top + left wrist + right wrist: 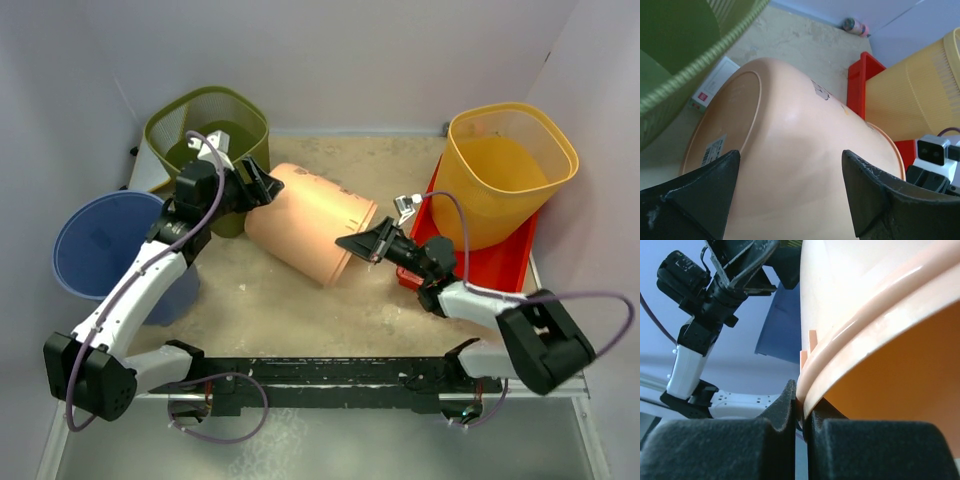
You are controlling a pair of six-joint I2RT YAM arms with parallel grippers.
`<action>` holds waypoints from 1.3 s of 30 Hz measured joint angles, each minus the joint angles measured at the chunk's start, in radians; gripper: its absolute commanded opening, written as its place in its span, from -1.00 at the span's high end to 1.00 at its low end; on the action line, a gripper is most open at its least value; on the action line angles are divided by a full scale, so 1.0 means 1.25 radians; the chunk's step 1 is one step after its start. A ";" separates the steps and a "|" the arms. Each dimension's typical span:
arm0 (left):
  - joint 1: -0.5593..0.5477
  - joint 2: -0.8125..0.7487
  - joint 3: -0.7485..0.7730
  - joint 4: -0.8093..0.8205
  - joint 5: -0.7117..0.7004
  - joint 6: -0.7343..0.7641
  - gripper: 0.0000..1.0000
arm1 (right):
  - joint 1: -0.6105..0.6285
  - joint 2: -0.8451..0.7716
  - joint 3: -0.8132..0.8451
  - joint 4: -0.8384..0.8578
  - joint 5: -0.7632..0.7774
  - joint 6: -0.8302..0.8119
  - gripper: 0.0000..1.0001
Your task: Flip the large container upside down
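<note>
Blue bin, far left.
Green basket, rear left.
My left gripper: spread wide, straddling the container's closed base; I cannot tell if it touches.
Peach container: on its side at table centre, mouth toward my right arm.
My right gripper: pinched onto the container's rim.
Red tray, with a yellow basket standing in it.

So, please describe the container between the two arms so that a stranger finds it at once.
Look at the middle of the sandy table, between the green basket at the back left and the yellow basket on the right. The peach container there is the only one lying on its side.
</note>
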 measured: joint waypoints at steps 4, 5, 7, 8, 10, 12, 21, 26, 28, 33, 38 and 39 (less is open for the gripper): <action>0.012 -0.001 0.031 -0.005 -0.031 0.017 -0.53 | 0.037 0.160 0.005 0.226 0.024 0.069 1.00; 0.014 -0.001 0.037 -0.004 -0.038 0.020 -0.53 | 0.043 0.210 0.012 0.273 0.026 0.094 1.00; 0.021 -0.001 0.046 -0.002 -0.057 0.028 -0.53 | 0.058 0.293 0.038 0.360 0.027 0.125 1.00; 0.024 -0.001 0.051 0.001 -0.066 0.030 -0.53 | 0.065 0.312 0.046 0.382 0.031 0.130 1.00; 0.027 -0.001 0.060 0.004 -0.074 0.033 -0.53 | 0.084 0.336 0.059 0.388 0.045 0.138 1.00; 0.028 -0.004 0.064 0.015 -0.074 0.032 -0.53 | 0.096 0.351 0.064 0.390 0.053 0.142 1.00; -0.045 -0.011 0.074 0.053 0.189 -0.061 -0.53 | 0.133 0.387 0.050 0.393 0.086 0.139 1.00; -0.042 -0.011 0.074 0.058 0.219 -0.075 -0.53 | 0.135 0.372 -0.006 0.396 0.092 0.131 1.00; -0.042 -0.010 0.074 0.058 0.226 -0.075 -0.53 | 0.136 0.369 -0.018 0.396 0.092 0.128 1.00; -0.042 -0.009 0.088 0.052 0.228 -0.072 -0.53 | 0.135 0.358 -0.065 0.397 0.111 0.124 1.00; -0.042 -0.009 0.100 0.051 0.228 -0.069 -0.53 | 0.132 0.336 -0.125 0.397 0.128 0.121 0.87; -0.042 -0.009 0.100 0.051 0.228 -0.067 -0.53 | 0.131 0.332 -0.134 0.397 0.130 0.121 0.84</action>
